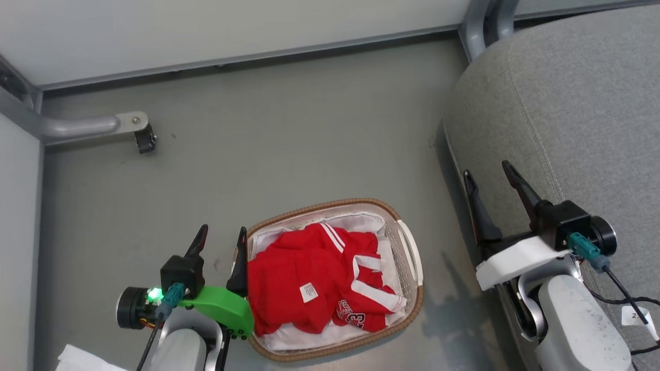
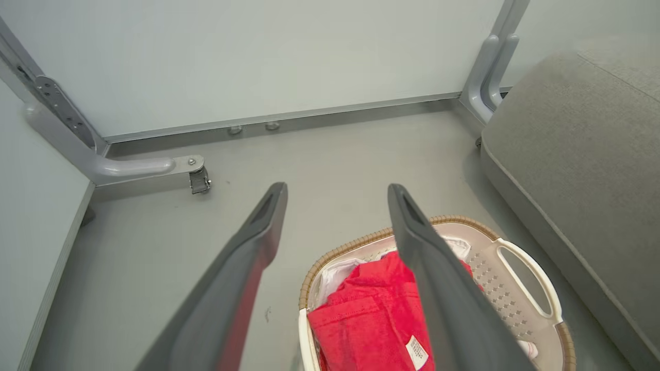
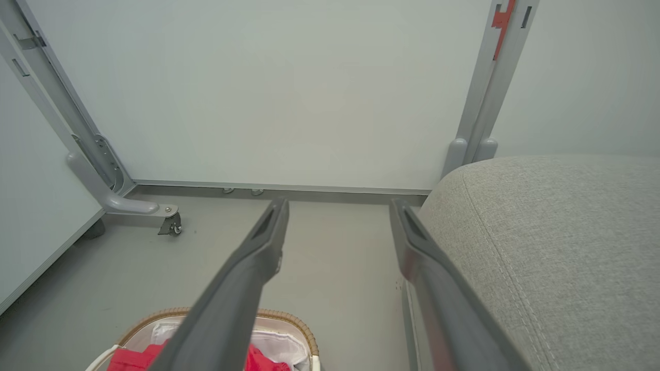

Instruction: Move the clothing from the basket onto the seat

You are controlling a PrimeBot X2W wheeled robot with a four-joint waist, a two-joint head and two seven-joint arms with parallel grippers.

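The red clothing (image 1: 309, 281) with white stripes and a small white label lies bunched in the white basket (image 1: 410, 247) with a brown woven rim, standing on the grey floor. My left gripper (image 1: 221, 237) is open just left of the basket's rim, one finger by the rim, nothing between the fingers. In the left wrist view the clothing (image 2: 371, 314) and basket (image 2: 521, 281) lie below the open left gripper (image 2: 335, 193). My right gripper (image 1: 487, 172) stands open at the left edge of the grey seat (image 1: 582, 113), holding nothing. The right wrist view shows the seat (image 3: 557, 247) beside the open right gripper (image 3: 337, 206).
A grey metal frame leg with a caster (image 1: 144, 136) stands on the floor at the far left. White wall panels (image 1: 206, 31) close off the back and left. A grey post (image 1: 477, 26) rises behind the seat. Open floor lies between basket and seat.
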